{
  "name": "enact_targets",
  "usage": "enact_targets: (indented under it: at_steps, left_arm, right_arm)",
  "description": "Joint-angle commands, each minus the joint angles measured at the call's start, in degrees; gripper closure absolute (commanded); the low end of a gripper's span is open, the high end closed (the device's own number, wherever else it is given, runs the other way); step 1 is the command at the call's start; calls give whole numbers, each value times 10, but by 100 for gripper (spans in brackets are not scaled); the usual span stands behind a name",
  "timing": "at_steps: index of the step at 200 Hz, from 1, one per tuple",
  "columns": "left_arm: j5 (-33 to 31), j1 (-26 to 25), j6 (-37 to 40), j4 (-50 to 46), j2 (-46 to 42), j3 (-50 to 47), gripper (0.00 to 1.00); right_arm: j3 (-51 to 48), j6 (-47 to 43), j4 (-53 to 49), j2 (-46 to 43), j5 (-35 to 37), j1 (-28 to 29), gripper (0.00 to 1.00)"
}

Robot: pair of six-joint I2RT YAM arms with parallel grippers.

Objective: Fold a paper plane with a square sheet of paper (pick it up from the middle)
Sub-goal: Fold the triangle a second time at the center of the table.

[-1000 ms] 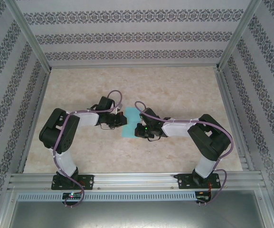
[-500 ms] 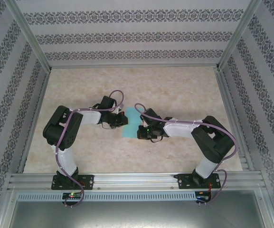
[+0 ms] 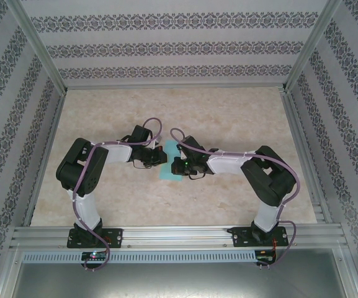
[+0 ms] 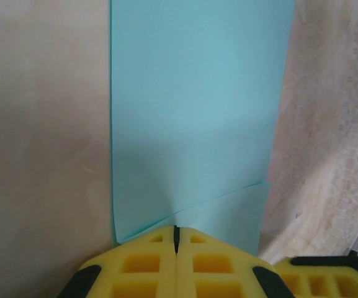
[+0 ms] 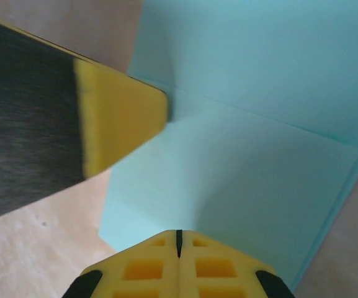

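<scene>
The square sheet of paper [image 3: 169, 162] is turquoise and lies flat on the table, folded into a tall strip between the two grippers. In the left wrist view the sheet of paper [image 4: 197, 105] has an upper layer whose slanted edge runs just ahead of my left gripper [image 4: 177, 228]. That gripper is shut, with its tips resting on the middle of the strip. My right gripper [image 5: 179, 233] is also shut and presses on the sheet of paper [image 5: 259, 118]. The left gripper's yellow finger [image 5: 120, 121] touches the fold line opposite it. From above, the left gripper [image 3: 161, 158] and right gripper [image 3: 175, 166] almost meet.
The table [image 3: 228, 118] is a beige marbled surface with patterned walls on three sides. A metal rail [image 3: 179, 236] runs along the near edge where both arm bases are bolted. The right gripper's yellow fingers [image 4: 318, 276] edge into the left wrist view's bottom right corner.
The right gripper has slid left and slightly away from the rail, further onto the paper and covering more of it. The left arm shifted slightly a second ago and has stayed still since.
</scene>
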Motion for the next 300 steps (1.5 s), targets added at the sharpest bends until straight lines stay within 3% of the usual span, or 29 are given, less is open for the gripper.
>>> enact_targets:
  at_steps: [1,54,98,126,149,178,195,213,227,241,261,300]
  left_arm:
    - [-55,1,18,-72,33,8,100]
    - [-78,5,15,-88,36,-2,100]
    - [-48,33,26,-69,43,-23,100]
    - [-14,33,20,-48,42,-18,100]
    - [3,33,10,-35,20,-8,100]
    - [22,33,-19,-32,-35,20,78]
    - [1,33,-23,-68,-65,45,54]
    - [-34,38,-16,-121,-93,63,36]
    - [-65,46,-15,-159,-117,65,23]
    - [-98,56,-13,-189,-138,62,11]
    - [-126,67,-11,-221,-161,56,0]
    - [-119,76,-28,-236,-169,49,0]
  right_arm:
    - [13,5,4,15,-6,-2,100]
    - [-66,-14,9,-23,10,-4,100]
    - [-164,-21,-5,-101,-10,-3,100]
    - [-152,-48,-73,-168,-5,-9,100]
    - [-118,-46,-72,-202,7,-32,100]
    - [-74,-26,-35,-184,-1,-69,93]
    - [-41,-34,-30,-158,-3,-80,77]
    - [-17,-42,-7,-136,0,-81,56]
    - [-4,-42,7,-116,2,-82,45]
    - [12,-45,14,-87,-10,-85,41]
    - [27,-50,24,-47,-32,-85,39]
    - [36,-52,60,-7,-80,-87,42]
